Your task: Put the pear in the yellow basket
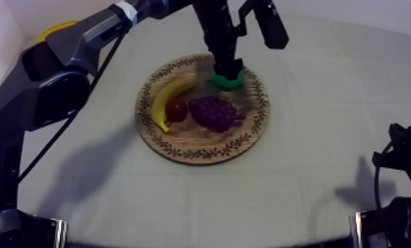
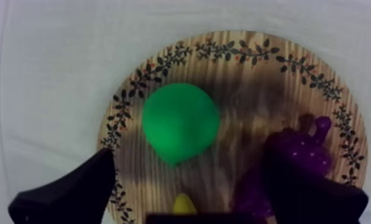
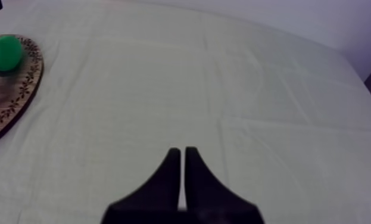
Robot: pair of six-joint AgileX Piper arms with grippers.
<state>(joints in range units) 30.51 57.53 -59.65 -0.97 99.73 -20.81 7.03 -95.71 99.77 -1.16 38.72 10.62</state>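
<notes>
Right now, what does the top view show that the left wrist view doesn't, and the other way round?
The top view adds the yellow basket at the table's far left, the small red fruit and the left end effector over the pear. The left wrist view adds its open fingers, clear of the pear on both sides. Both share the pear, wooden board, grapes and banana.

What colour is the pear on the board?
The pear is bright green; left wrist view shows it best.
</notes>
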